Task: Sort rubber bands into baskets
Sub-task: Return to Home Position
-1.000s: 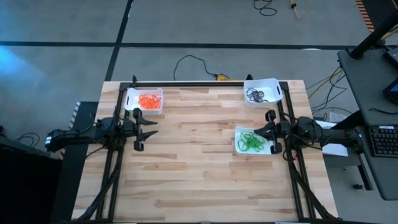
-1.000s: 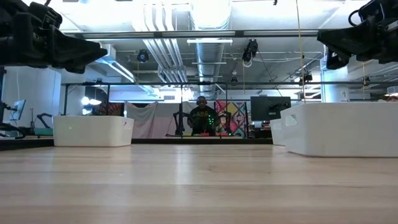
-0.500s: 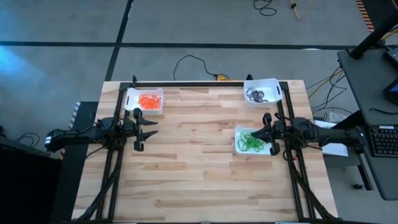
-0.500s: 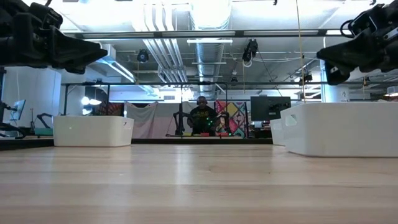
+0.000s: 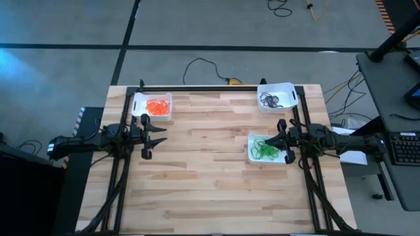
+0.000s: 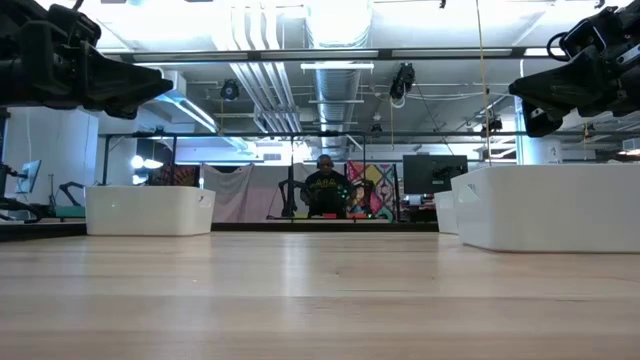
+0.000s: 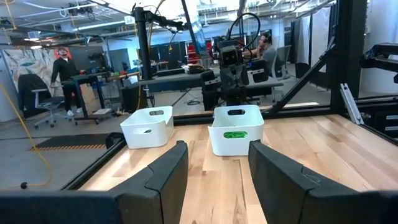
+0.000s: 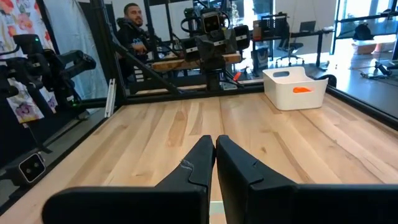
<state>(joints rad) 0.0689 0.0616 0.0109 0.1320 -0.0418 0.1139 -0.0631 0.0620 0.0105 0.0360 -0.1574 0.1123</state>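
Left gripper (image 5: 148, 136) partly open, right gripper (image 5: 279, 139) clenched empty.
Right hangs over the green-band basket (image 5: 250, 157) at the tabletop's right edge.

The desk (image 5: 210, 183) lies bare through its middle and toward 6 o'clock. Obstacles hug the edges: the orange-band basket (image 5: 136, 105) at 10 o'clock, the dark-band basket (image 5: 275, 84) at 1 o'clock, the green-band basket (image 5: 250, 148) at 3 o'clock.

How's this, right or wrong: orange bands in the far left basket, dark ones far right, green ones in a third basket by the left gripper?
One slip: the high view shows the green rubber bands in the basket by the right gripper, not the left. The rest holds.
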